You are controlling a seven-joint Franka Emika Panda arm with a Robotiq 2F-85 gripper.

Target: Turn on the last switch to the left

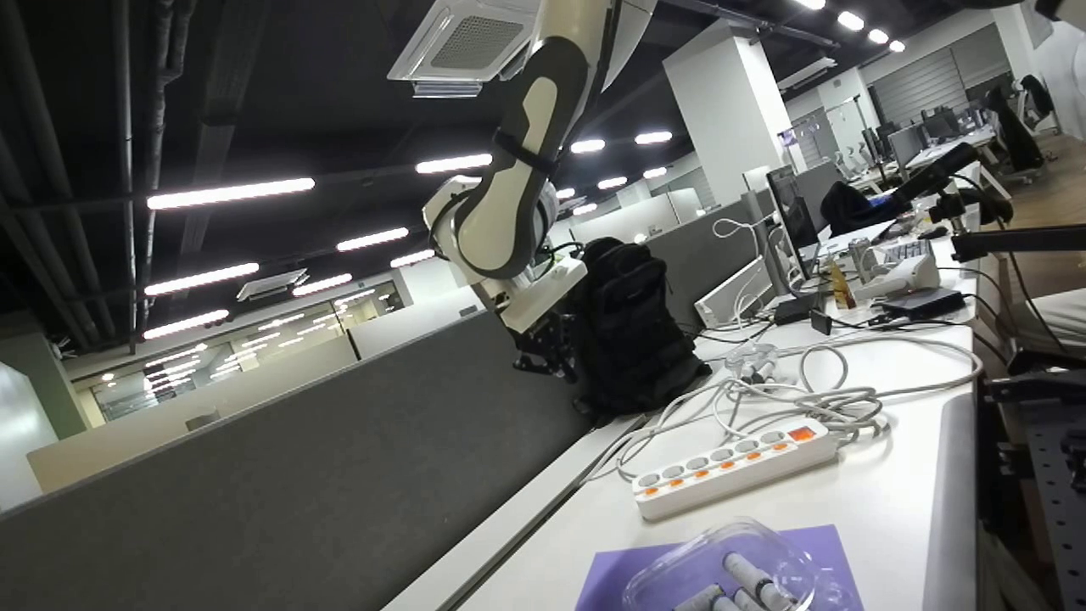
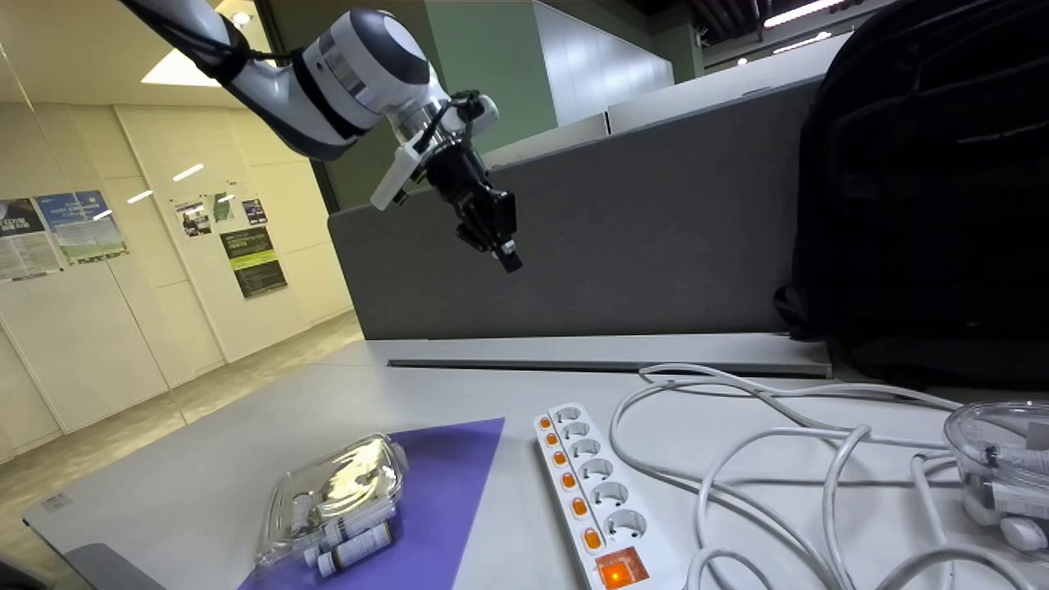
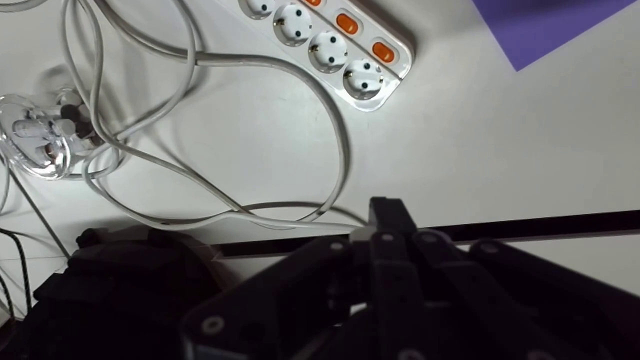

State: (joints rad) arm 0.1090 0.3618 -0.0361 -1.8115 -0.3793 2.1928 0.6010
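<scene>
The white power strip (image 1: 738, 484) lies on the desk with a row of orange rocker switches beside its sockets; it also shows in the other views (image 2: 602, 524) (image 3: 370, 102). The last switch (image 1: 649, 491) is the small orange rocker at the end away from the large main switch. It is also visible in an exterior view (image 2: 545, 423) and in the wrist view (image 3: 383, 52). My gripper (image 2: 510, 260) is shut and empty, high above the desk's back edge by the partition, well apart from the strip. It also shows in the wrist view (image 3: 392, 212).
A black backpack (image 1: 632, 331) stands against the grey partition (image 2: 615, 238). White cables (image 3: 320, 95) loop beside the strip. A clear container with vials (image 2: 1004, 475) stands among them. Another clear box (image 2: 336, 492) lies on a purple sheet (image 2: 455, 467) on the strip's other side.
</scene>
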